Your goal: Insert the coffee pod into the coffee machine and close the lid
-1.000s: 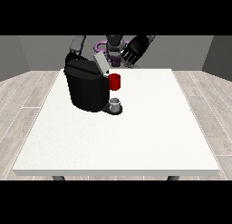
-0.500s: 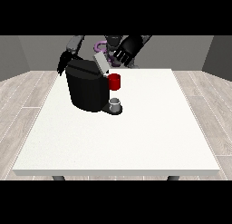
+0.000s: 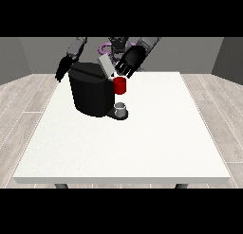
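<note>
On the white table [image 3: 142, 143] a grey cup [image 3: 121, 108] stands under the black coffee machine [image 3: 91, 92], with the red pod to its right. Its grey lid [image 3: 106, 66] tilts open. Behind, the hand at the view's right [image 3: 130, 61] hovers with fingers spread; the hand at the view's left [image 3: 61, 69] hangs, fingers unclear.

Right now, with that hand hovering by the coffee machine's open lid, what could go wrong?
The hand at the view's right hangs close beside the tilted lid, so it might push the lid down askew. The red pod stands just below that hand and could get knocked. The pod is still outside the machine, so the lid might close without it seated.
</note>
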Controlling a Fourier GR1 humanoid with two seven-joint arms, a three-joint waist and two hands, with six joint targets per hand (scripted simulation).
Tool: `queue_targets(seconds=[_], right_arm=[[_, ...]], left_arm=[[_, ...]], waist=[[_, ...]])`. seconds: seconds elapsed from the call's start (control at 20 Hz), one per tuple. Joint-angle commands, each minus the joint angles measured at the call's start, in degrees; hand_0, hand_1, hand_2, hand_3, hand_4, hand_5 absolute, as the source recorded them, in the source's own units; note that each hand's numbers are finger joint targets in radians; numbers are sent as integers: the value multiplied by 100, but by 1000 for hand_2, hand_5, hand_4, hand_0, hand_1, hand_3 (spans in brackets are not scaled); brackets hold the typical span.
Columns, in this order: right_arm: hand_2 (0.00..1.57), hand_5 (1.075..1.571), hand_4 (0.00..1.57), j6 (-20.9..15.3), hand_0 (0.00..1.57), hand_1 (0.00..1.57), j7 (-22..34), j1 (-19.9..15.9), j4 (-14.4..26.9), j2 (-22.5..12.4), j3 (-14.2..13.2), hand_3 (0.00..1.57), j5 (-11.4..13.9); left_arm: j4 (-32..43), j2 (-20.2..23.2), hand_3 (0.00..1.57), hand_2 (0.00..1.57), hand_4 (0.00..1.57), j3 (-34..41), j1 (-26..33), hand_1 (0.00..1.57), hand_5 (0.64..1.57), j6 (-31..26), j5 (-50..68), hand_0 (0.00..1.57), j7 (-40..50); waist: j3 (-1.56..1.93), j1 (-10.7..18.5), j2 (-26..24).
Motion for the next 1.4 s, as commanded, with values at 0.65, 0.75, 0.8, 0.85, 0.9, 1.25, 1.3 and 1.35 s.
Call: queue_targets(seconds=[0.65, 0.75, 0.8, 0.85, 0.9, 1.25, 1.3, 1.35], right_arm=[[0, 1571, 169, -77, 0, 0, -101, -266, 163, -49, -84, 0, 42], [0, 1571, 165, 13, 0, 0, -224, -152, 154, -81, -173, 0, -91], [0, 1571, 0, 13, 0, 0, -84, -89, 35, -133, -181, 0, -81], [0, 1571, 0, -102, 0, 0, 77, -425, 58, -63, -142, 0, -10], [0, 1571, 0, 186, 0, 0, -127, -110, 250, -265, -307, 0, -204], [0, 1571, 0, -113, 0, 0, 163, -287, -22, -8, 1, 0, 87], [0, 1571, 0, -108, 0, 0, -135, -161, 236, -102, -157, 0, 38], [0, 1571, 0, 11, 0, 0, -42, -57, 24, -36, -35, 0, -10]], left_arm=[[198, -152, 1193, 1233, 421, 5, -412, 1166, 1571, 137, -96, 1166, 5], [292, 124, 1198, 1255, 411, 113, -519, 1204, 1571, -45, -65, 1204, 26], [307, -48, 1200, 1259, 417, 34, -183, 1216, 1571, 147, -112, 1216, -111], [310, 311, 1198, 1258, 406, 133, -645, 1227, 1571, -85, -69, 1227, -211], [223, -9, 1211, 1267, 389, 25, -411, 1231, 1571, 23, -115, 1231, 4], [342, 21, 1176, 1218, 360, 85, -417, 1202, 1571, 464, -201, 1202, -217], [239, 32, 1172, 1207, 362, 89, -486, 1189, 1571, 368, -153, 1189, -264], [370, 162, 1170, 1198, 351, 123, -473, 1180, 1571, 333, -185, 1180, -213]], waist=[[1, -18, 307], [2, -93, 315], [0, -65, 174], [0, -47, 434], [2, -22, 130], [-1, -127, 325], [1, -14, 404], [1, -187, 261]])
